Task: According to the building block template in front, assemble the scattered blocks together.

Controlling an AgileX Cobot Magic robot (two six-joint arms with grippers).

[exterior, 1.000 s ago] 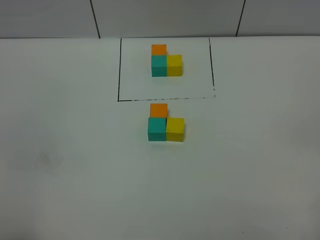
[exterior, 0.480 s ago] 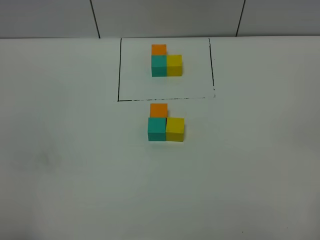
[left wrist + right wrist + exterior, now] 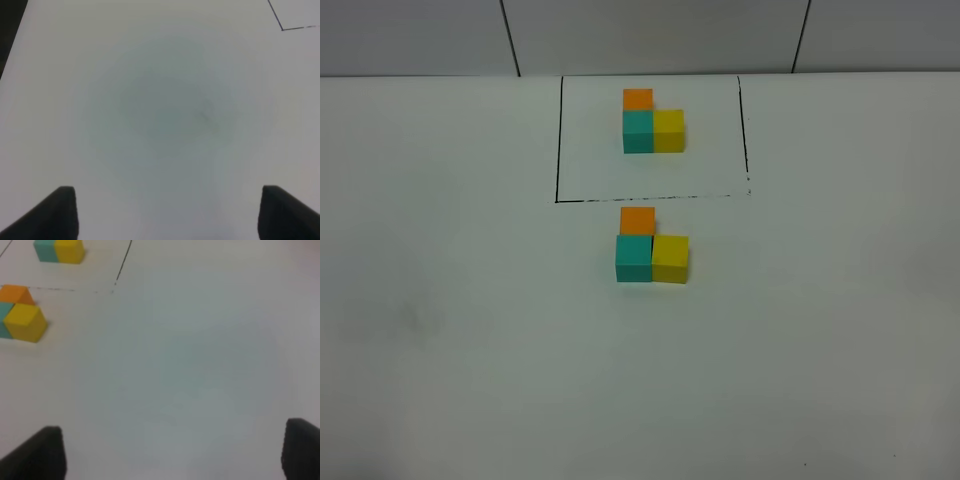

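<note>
The building block template sits at the back, inside a thin black drawn rectangle (image 3: 557, 140): orange cube (image 3: 638, 99), teal cube (image 3: 638, 132), yellow cube (image 3: 668, 131). Just in front of the rectangle the scattered blocks stand together in the same L shape: orange (image 3: 637, 220), teal (image 3: 633, 258), yellow (image 3: 670, 259), touching one another. The right wrist view shows them too, orange (image 3: 15, 293) and yellow (image 3: 25, 322). My left gripper (image 3: 170, 215) and right gripper (image 3: 170, 452) are open and empty over bare table, away from the cubes. Neither arm shows in the exterior view.
The white table (image 3: 470, 330) runs up to a grey panelled wall (image 3: 650, 35) at the back. A corner of the black rectangle shows in the left wrist view (image 3: 283, 29). The table's dark edge shows there too (image 3: 7, 30).
</note>
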